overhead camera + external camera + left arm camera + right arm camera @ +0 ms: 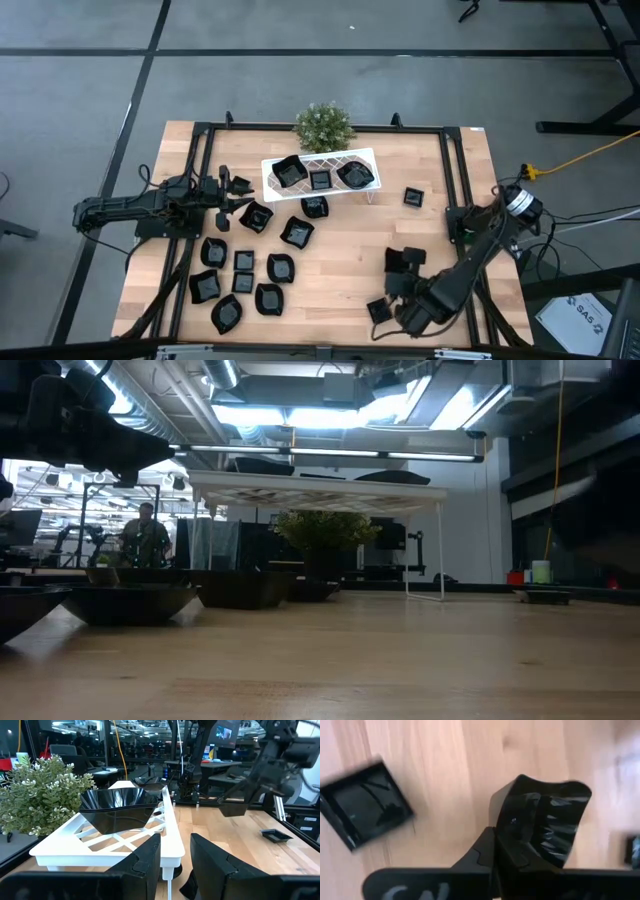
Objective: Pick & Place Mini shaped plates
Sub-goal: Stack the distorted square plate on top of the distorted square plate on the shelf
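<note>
The right gripper (495, 855) is pinched on the rim of one black mini plate (545, 822), a glossy dish that appears to be raised a little off the wood, though the blur makes that hard to judge. A square plate (362, 805) lies flat just beside it. This all sits well away from the white rack (320, 175), toward the table's front right corner. Three plates rest on the rack (290, 172), and a cluster of plates (245, 275) lies on the table (340, 260) in front of the rack, to its left. The left gripper (232, 195) waits just beside the rack's left end, fingers (150, 860) spread and holding nothing. A green plant (323, 126) stands behind the rack.
</note>
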You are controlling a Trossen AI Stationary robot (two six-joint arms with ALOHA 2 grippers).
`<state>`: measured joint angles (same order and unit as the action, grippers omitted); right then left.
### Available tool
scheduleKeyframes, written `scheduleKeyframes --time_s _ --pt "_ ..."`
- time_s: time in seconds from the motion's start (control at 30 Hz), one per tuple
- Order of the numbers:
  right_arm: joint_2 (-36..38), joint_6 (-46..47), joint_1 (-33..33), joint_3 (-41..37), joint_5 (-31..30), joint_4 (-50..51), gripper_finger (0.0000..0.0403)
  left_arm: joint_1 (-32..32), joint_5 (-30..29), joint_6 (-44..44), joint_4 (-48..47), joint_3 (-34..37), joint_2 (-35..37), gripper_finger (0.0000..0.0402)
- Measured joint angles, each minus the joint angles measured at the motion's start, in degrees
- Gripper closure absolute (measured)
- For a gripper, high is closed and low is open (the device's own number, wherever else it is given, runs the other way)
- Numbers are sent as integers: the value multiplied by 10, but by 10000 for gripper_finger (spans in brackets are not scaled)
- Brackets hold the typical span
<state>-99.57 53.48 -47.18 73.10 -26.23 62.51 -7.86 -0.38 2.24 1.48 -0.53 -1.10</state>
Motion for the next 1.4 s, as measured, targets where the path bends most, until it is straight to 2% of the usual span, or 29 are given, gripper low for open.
scheduleKeyframes --time_s 0.3,0.57,0.83,1.4 --pt "0 -179 71 87 -34 -26 401 0 0 0 0 0 0 302" --pt "0 -406 140 131 -43 -116 402 0 0 0 0 0 0 302" --pt "0 -647 210 150 -42 -219 401 0 0 0 0 0 0 302" --pt "0 -1034 349 152 -40 -389 399 0 0 0 0 0 0 302"
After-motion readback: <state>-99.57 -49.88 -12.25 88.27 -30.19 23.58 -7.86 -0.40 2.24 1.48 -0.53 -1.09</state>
